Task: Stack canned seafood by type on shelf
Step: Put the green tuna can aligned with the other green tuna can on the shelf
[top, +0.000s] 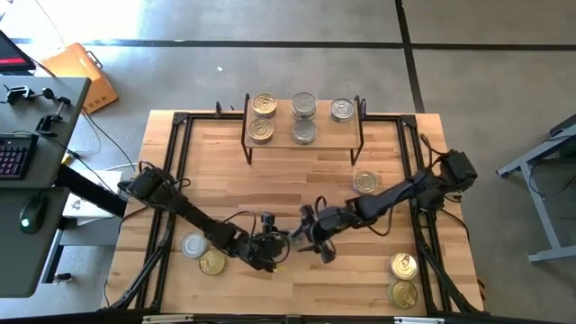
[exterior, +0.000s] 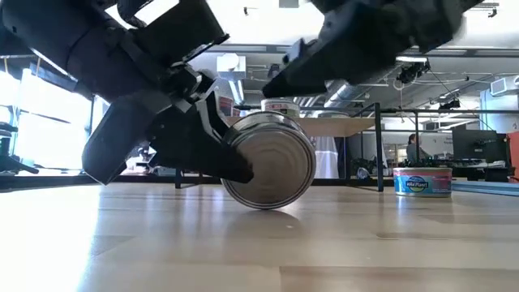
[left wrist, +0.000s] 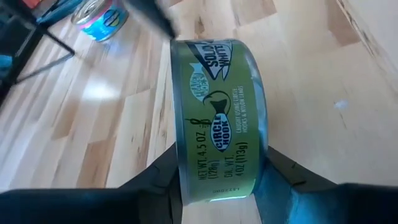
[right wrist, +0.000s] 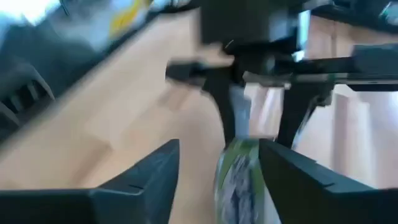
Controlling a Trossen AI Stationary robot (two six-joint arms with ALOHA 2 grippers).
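A green-labelled can [left wrist: 217,118] stands on its edge on the table near the front centre, also seen in the low view [exterior: 272,166]. My left gripper [left wrist: 217,171] is shut on it. My right gripper [right wrist: 217,155] is open just above and to the right of the can [right wrist: 239,177], with the can showing in the gap between its fingers. The shelf [top: 328,133] stands at the far centre with several cans on its wooden top. In the high view the two grippers meet near the centre of the table. My left gripper pinches the can by its two flat ends, one finger [left wrist: 158,183] on one end and the other finger [left wrist: 280,177] on the opposite end. The fingers come slanting down from the table's left. The can's curved wall [exterior: 268,204] is down on the table.
Two loose cans [top: 202,254] lie near the front left and two [top: 403,279] at the front right. A gold-lidded one [top: 365,183] sits right of centre. A blue and pink can [exterior: 422,181] stands farther back. Black frame bars run along the table edges.
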